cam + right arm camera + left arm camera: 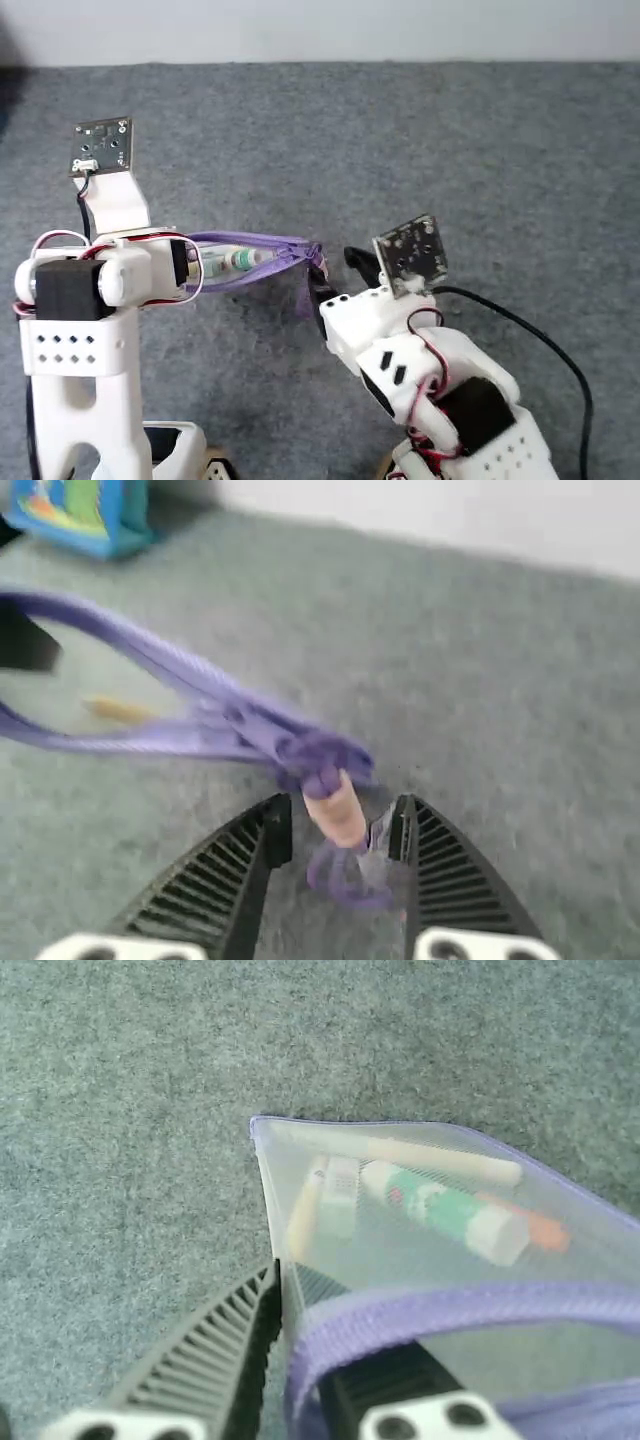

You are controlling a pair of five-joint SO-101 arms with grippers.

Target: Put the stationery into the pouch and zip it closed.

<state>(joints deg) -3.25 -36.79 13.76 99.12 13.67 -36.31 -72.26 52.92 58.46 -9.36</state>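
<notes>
A clear mesh pouch with purple zip trim lies stretched between the two arms. Inside the pouch are a green and white tube, a pale pencil, a small eraser and an orange item. My left gripper is shut on the pouch's end corner, also seen from above as the left gripper. At the other end my right gripper stands open, with the pinkish zip pull hanging between its fingers. The zip bands spread apart away from the slider. From above, the right gripper sits at the zip end.
The surface is grey carpet with free room beyond and to the right of the pouch. A black cable runs by the right arm's base. A colourful blue box stands far off near the white wall.
</notes>
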